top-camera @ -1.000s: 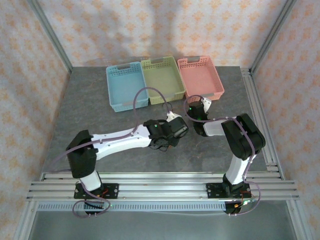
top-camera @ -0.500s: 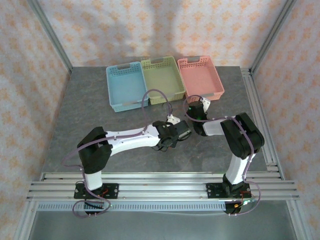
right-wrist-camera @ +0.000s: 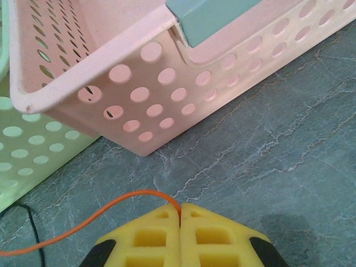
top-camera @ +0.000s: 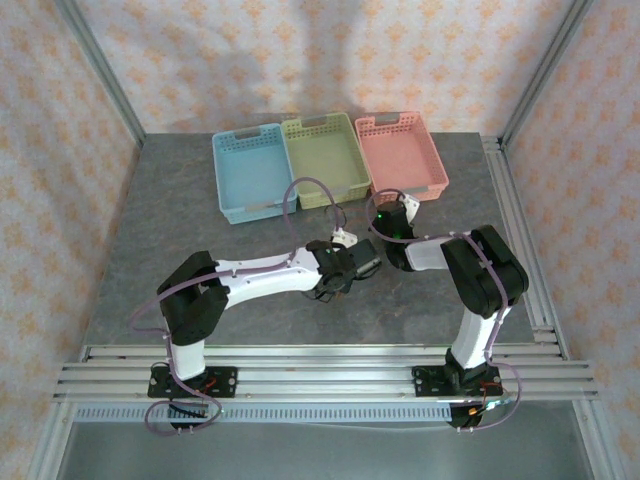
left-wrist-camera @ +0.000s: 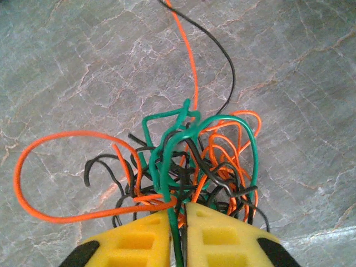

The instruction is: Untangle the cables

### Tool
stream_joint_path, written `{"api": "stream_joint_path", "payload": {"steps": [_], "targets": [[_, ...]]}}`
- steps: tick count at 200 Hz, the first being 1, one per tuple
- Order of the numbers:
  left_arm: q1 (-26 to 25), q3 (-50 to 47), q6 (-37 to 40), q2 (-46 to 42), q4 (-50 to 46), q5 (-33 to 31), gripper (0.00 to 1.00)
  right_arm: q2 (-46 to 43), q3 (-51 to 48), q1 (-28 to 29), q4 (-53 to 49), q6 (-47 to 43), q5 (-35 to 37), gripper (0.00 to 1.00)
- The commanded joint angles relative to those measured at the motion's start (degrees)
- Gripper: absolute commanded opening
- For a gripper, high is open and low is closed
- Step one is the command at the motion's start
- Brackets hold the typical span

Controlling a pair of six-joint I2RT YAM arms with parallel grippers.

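Observation:
The cables are a knot (left-wrist-camera: 194, 167) of green, orange and black wire on the grey table. My left gripper (left-wrist-camera: 178, 214) is shut on a green cable (left-wrist-camera: 167, 150) at the knot's near edge, with a black strand pinched beside it. A wide orange loop (left-wrist-camera: 33, 183) spreads to the left. One orange strand (left-wrist-camera: 192, 61) and one black strand (left-wrist-camera: 229, 72) run away from the knot. My right gripper (right-wrist-camera: 180, 210) is shut on the end of an orange cable (right-wrist-camera: 83, 222), low over the table just before the pink basket (right-wrist-camera: 111, 61). From above, the left gripper (top-camera: 340, 272) is near the right gripper (top-camera: 388, 212).
Three baskets stand in a row at the back: blue (top-camera: 222, 180), green (top-camera: 292, 150) and pink (top-camera: 436, 160). The green basket's corner (right-wrist-camera: 22, 144) is at the left of the right wrist view. A thin black strand (right-wrist-camera: 30, 222) lies beside the orange one.
My left arm has come down over the knot and its gripper has shut on the green cable. The right arm has not moved.

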Motion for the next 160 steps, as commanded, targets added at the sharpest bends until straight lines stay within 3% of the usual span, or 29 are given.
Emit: {"api": "stream_joint_path", "payload": {"steps": [1, 19, 46, 88, 123, 160], "targets": [[0.13, -1.72, -0.75, -2.76, 0.41, -2.89, 0.07, 0.74, 1.19, 0.11, 0.71, 0.56, 0.17, 0.00], [0.19, -2.98, -0.75, -4.80, 0.57, -4.03, 0.00, 0.72, 1.24, 0.08, 0.68, 0.50, 0.17, 0.00], [0.77, -5.28, -1.03, -9.44, -1.02, -7.15, 0.00, 0.58, 1.06, 0.06, 0.62, 0.53, 0.53, 0.00], [6.10, -11.02, -2.32, -22.09, -4.53, -11.03, 0.00, -0.20, 1.14, 0.09, -1.22, 0.02, 3.05, 0.00], [14.36, -19.00, -2.27, -39.54, -6.44, -12.29, 0.00, -0.73, 1.08, 0.01, -2.28, 0.18, 4.37, 0.00], [26.35, -26.15, -1.72, -57.43, -6.52, -11.16, 0.00, -2.00, -0.22, -0.01, -1.96, 0.55, 7.30, 0.00]]}}
